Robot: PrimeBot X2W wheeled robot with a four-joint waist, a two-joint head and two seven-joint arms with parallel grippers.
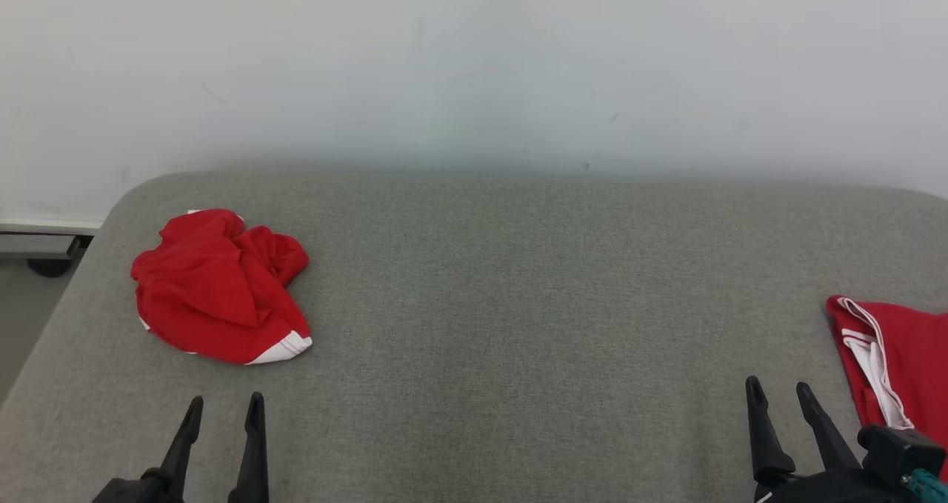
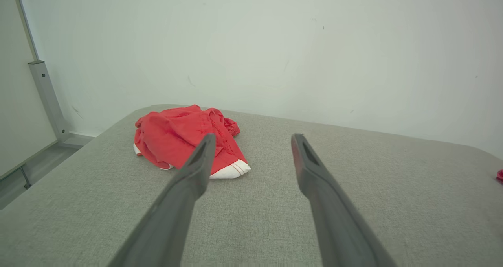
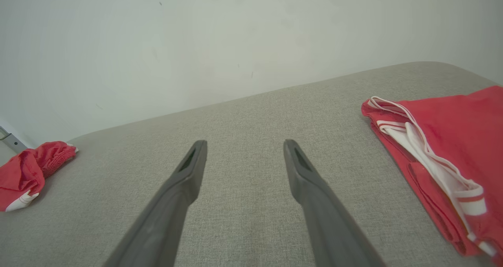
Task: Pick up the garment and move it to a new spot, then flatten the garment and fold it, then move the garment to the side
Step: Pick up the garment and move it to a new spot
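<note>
**Item 1. Crumpled garment [image 1: 218, 288], count: one.** Red cloth with white trim, bunched in a loose heap on the left part of the grey fabric worktop [image 1: 518, 303], near its rounded far-left corner. In the head view the heap's long axis runs from upper left to lower right. A white-edged hem corner with thin red stripes points to the lower right, toward the robot.

**Item 2. Folded garment [image 1: 907, 355], count: one.** Red, with white striped bands, lying flat at the right edge of the worktop, well apart from item 1.

**Item 3. Left tool [image 1: 226, 399], count: one.** Fingers spread, holding nothing, just short of the heap.

**Item 4. Right tool [image 1: 778, 384], count: one.** Fingers spread, holding nothing, just beside the folded garment.

**Backdrop.** Pale wall [image 1: 474, 66].
</note>
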